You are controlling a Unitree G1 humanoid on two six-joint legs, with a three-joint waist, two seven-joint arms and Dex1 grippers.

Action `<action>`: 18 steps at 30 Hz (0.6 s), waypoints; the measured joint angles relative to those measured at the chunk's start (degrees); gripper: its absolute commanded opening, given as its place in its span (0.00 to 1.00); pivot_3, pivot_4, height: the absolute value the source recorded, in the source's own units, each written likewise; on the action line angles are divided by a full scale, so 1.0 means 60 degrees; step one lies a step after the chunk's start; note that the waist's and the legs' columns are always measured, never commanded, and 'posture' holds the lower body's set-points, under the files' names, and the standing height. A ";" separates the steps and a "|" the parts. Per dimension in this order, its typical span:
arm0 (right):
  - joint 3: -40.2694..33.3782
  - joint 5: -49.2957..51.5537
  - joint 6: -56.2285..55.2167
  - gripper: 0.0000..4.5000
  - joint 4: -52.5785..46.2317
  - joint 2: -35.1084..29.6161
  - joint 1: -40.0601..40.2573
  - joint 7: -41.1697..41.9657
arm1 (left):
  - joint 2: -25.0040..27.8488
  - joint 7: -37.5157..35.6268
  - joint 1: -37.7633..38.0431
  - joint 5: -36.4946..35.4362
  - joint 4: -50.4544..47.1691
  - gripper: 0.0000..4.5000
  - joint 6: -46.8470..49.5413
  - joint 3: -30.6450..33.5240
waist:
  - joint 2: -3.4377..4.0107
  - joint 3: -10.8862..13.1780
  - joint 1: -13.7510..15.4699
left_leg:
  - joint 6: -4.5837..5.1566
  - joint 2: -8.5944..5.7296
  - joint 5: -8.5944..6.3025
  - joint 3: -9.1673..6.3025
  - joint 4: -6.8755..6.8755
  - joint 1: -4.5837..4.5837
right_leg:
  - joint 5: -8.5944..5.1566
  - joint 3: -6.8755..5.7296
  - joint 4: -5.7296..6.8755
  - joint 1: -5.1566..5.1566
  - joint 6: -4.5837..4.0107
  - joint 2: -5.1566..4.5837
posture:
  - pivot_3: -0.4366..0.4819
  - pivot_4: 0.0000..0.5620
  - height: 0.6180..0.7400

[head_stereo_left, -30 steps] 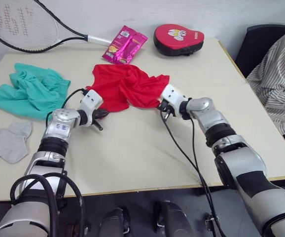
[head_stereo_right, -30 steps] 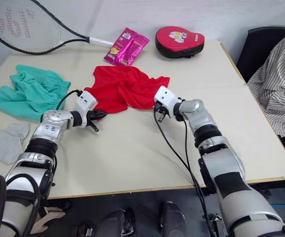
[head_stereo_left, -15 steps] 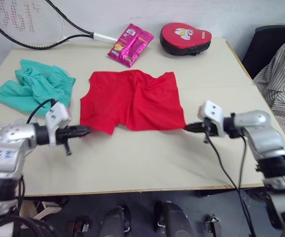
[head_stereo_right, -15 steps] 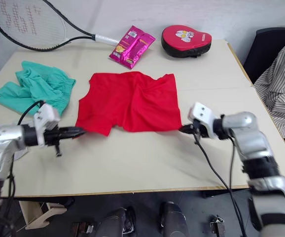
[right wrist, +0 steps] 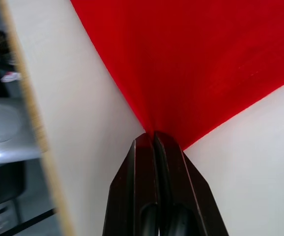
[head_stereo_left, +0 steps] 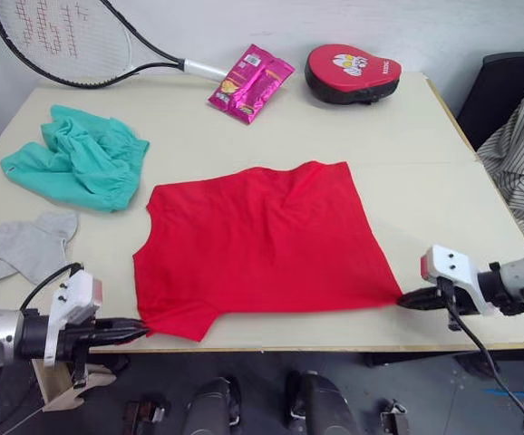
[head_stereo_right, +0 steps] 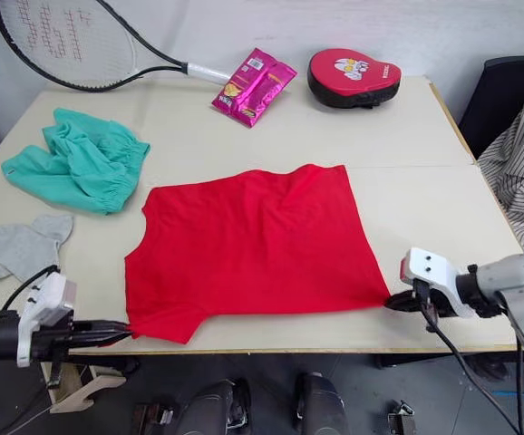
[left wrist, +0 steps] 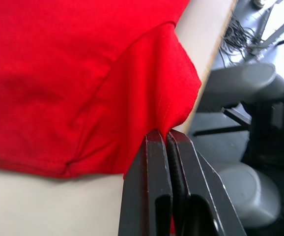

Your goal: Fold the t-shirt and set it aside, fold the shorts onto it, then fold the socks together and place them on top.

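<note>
Both end effectors pinch the spread t-shirt's [head_stereo_left: 262, 240] near corners.

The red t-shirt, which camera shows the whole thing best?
The left eye view: there the t-shirt lies spread flat on the table, every edge visible. The right eye view shows much the same. Each wrist view shows just one corner, pinched in the left end effector or the right end effector.

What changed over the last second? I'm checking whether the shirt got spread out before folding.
The t-shirt went from a bunched heap to a flat spread sheet, drawn toward the table's near edge. The left hand and right hand pulled apart and back, each keeping its pinch on a near corner. The shorts, socks, racket, snack packets and red pad lie as before.
</note>
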 measured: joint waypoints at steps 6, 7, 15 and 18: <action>-0.0039 0.0317 -0.0110 0.00 0.0389 0.0538 -0.0921 -0.0176 | -0.0124 0.0666 -0.2665 -0.0006 0.0643 0.00 0.0020 -0.0700 | 0.0003 0.0002 0.0035 | 0.0006 0.0005 0.0008 -0.0001 0.0012 -0.0002 | 0.0012 -0.0002 -0.0020 0.0008 -0.0016 0.0004 | 0.48 0.27 1.00; -0.0060 0.0335 -0.0352 0.00 0.0817 0.0911 -0.1529 -0.0396 | -0.0498 0.1189 -0.3801 0.0245 0.1114 0.00 -0.0205 -0.1045 | 0.0005 0.0000 0.0041 | 0.0008 0.0003 0.0017 -0.0001 0.0014 0.0005 | 0.0027 -0.0003 -0.0022 0.0021 -0.0011 0.0006 | 0.48 0.27 1.00; -0.0079 -0.0663 -0.3046 0.00 0.5404 0.3221 -0.7400 -0.3177 | -0.2676 0.5240 -1.1051 0.3288 0.7167 0.00 -0.4141 -0.2808 | -0.0022 0.0015 -0.0027 | 0.0020 -0.0011 0.0134 0.0073 0.0027 -0.0069 | 0.0079 0.0005 0.0039 -0.0057 0.0030 0.0029 | 0.48 0.27 1.00; -0.0391 -0.1053 -0.4544 0.00 0.7208 0.3716 -0.9550 -0.4684 | -0.3017 0.7003 -1.3758 0.3814 0.9736 0.00 -0.6274 -0.2627 | -0.0043 0.0028 -0.0066 | 0.0034 -0.0011 0.0134 0.0099 0.0052 -0.0175 | 0.0088 0.0003 0.0042 -0.0166 0.0050 0.0031 | 0.48 0.27 1.00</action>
